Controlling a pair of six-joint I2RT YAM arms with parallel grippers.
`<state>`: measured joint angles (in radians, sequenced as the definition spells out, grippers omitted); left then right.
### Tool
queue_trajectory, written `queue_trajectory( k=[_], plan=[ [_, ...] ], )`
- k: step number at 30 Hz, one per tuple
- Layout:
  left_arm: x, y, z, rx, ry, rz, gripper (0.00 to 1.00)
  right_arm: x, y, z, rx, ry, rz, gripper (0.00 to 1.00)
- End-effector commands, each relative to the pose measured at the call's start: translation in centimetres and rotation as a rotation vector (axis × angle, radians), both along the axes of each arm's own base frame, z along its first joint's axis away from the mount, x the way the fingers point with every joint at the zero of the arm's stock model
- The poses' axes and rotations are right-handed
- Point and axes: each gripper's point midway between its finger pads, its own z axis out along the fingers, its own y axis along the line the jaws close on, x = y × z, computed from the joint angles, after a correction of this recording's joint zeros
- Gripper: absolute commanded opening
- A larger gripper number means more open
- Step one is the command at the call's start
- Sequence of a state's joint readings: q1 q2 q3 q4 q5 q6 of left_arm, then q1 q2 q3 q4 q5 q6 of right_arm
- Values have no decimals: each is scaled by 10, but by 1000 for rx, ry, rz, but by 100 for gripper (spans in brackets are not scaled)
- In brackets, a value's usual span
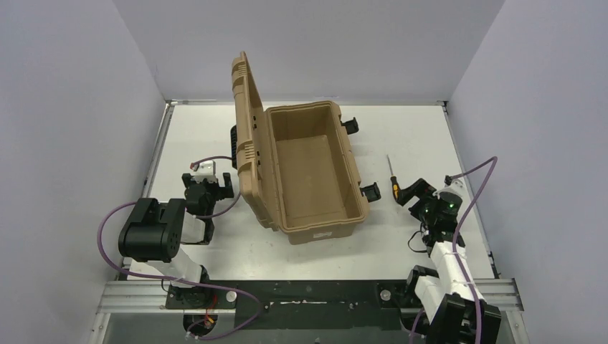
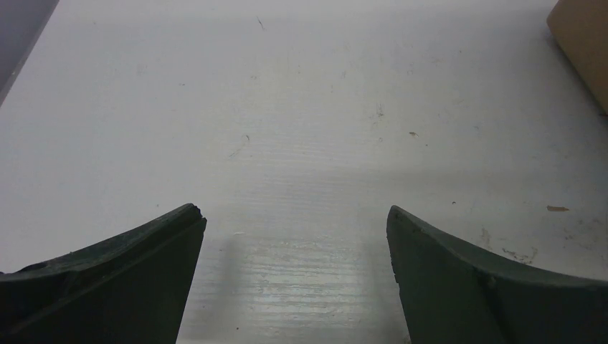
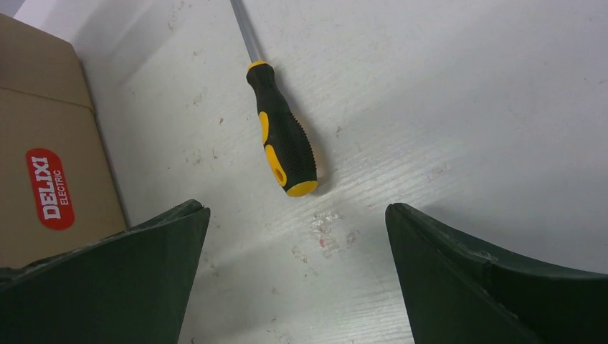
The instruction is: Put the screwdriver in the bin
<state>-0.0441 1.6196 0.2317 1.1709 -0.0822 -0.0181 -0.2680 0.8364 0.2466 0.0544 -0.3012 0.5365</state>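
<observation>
Right wrist shows the right gripper open near the screwdriver: the reaching step, I think; next, advance and grasp.

Desk: white, matt, metal trim at its left and far edges. Left wrist view shows fine scratches and dark specks. Right wrist view shows a pale smear with a pink dot. Plain grey walls on three sides. Aluminium rail along the near edge.
</observation>
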Motion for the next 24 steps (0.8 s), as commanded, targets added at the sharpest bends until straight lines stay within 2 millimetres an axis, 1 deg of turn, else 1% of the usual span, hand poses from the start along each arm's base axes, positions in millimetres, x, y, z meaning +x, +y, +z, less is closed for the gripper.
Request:
queue_trajectory(
  k=[1,4,6,9,11,14,16,18,20,22,23,24],
  plan=[
    [10,0,21,-3,-76,7,97,25,-18,46,-86,-104,-27,100],
    [10,0,20,-2,-75,7,97,38,-28,72,-159,-120,-18,100],
    [10,0,21,-4,-76,7,97,45,-36,82,-201,-90,-20,100],
    [10,0,21,-3,-76,7,97,56,-46,87,-248,13,3,100],
    [10,0,21,-4,-76,7,97,63,-51,84,-260,96,21,100],
    [10,0,20,-4,-75,7,97,74,-50,75,-263,200,73,99],
    [10,0,21,-4,-76,7,97,83,-44,71,-289,241,116,98],
    [10,0,21,-3,-77,7,97,90,-34,61,-320,292,157,98],
    [10,0,21,-4,-77,7,97,96,-23,45,-326,351,211,98],
    [10,0,21,-4,-77,7,97,97,-12,24,-305,438,267,98],
    [10,0,21,-2,-76,7,97,98,-8,13,-295,478,292,98],
    [10,0,21,-3,-77,7,97,97,-2,-2,-282,527,330,98]
  ],
)
